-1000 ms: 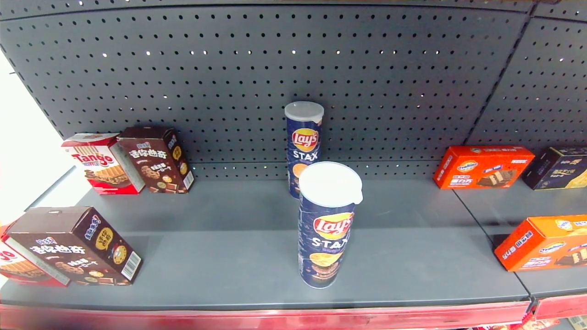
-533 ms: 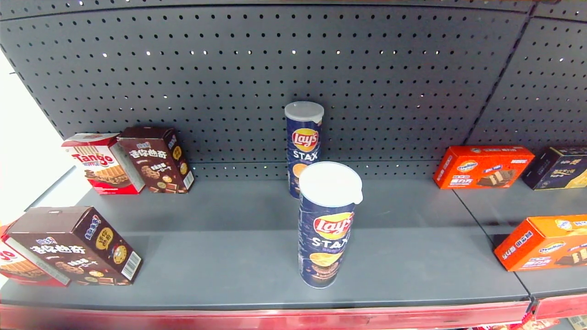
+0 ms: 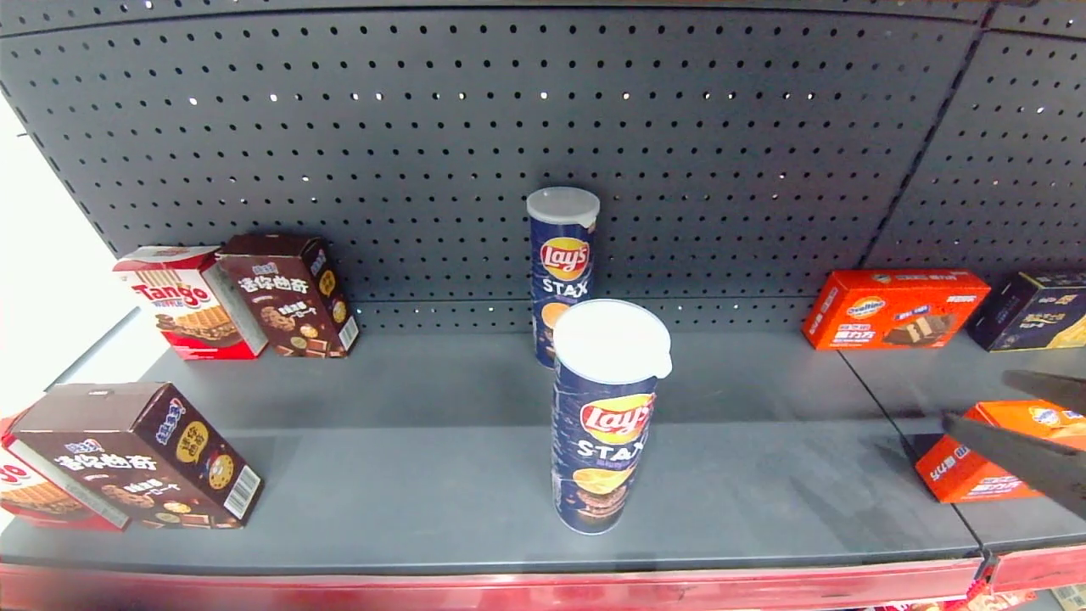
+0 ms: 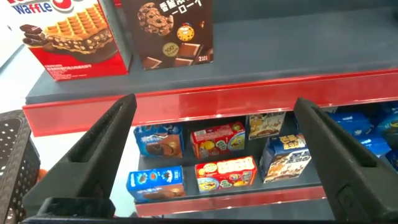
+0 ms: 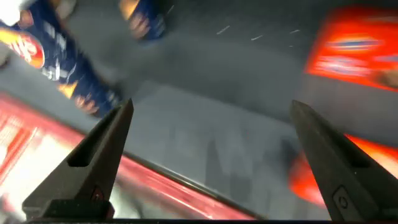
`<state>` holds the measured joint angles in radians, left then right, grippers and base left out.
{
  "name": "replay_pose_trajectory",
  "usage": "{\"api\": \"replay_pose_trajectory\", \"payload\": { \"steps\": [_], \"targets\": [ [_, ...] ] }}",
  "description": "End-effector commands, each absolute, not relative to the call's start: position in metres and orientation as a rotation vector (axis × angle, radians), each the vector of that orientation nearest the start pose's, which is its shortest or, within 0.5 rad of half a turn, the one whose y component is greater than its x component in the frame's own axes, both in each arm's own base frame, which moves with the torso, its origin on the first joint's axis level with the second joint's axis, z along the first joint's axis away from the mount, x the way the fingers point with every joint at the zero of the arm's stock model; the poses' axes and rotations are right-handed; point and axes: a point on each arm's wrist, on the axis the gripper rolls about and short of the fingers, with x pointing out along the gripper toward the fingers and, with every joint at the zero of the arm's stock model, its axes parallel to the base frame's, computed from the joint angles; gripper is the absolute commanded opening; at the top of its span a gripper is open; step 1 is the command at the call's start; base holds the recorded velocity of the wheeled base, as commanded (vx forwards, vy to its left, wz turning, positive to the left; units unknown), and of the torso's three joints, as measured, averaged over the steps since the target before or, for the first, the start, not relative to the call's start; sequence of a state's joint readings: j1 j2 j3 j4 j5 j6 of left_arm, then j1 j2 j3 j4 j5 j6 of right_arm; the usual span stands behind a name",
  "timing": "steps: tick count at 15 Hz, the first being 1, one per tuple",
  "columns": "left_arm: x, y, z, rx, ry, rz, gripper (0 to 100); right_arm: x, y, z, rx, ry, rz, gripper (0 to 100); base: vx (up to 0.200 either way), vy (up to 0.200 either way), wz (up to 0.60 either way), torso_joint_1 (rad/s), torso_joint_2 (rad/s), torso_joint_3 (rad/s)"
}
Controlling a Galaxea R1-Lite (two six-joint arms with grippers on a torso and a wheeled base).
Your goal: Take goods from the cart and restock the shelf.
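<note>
Both pincers empty, jaws apart: R gripper (image 3: 976, 397) near right end of shelf (image 3: 407, 475), L gripper (image 4: 214, 102) out front of its edge. Mid-shelf stands front can (image 3: 604, 424), rear can (image 3: 560, 263) behind. Prob light, stiff, slick, tippy; I'd grab mid-body.

- The right end effector (image 3: 976, 396) sits at the far right edge of the head view. Its two dark fingers (image 3: 1027, 462) point inward toward the left.
- Those fingers are spread apart, one above the other in that view, and the gap between them is empty.
- The right wrist view shows the same: both tapered fingers are wide apart and grip nothing.
- The left end effector (image 4: 214, 102) has its jaws wide, with two black fingers splayed and empty.
</note>
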<state>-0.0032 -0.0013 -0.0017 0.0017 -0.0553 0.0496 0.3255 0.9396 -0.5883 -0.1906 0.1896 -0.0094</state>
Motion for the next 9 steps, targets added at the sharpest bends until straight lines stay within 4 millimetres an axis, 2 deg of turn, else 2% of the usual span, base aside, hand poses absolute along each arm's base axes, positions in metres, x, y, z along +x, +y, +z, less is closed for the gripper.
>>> {"api": "replay_pose_trajectory", "payload": {
  "steps": [1,6,9],
  "targets": [
    [-0.023,-0.001,0.076,0.051,0.000,-0.058,100,0.140,0.071,0.218,-0.079,0.301,0.635,100,0.000,0.000,0.00,0.000,0.00,0.000],
    [-0.023,-0.001,0.076,0.054,0.000,-0.060,100,0.151,0.091,0.201,-0.110,0.394,0.681,100,0.000,0.000,0.00,0.000,0.00,0.000],
    [-0.023,-0.001,0.076,0.055,0.000,-0.060,100,0.165,0.113,0.195,-0.116,0.364,0.666,100,0.000,0.000,0.00,0.000,0.00,0.000]
  ]
}}
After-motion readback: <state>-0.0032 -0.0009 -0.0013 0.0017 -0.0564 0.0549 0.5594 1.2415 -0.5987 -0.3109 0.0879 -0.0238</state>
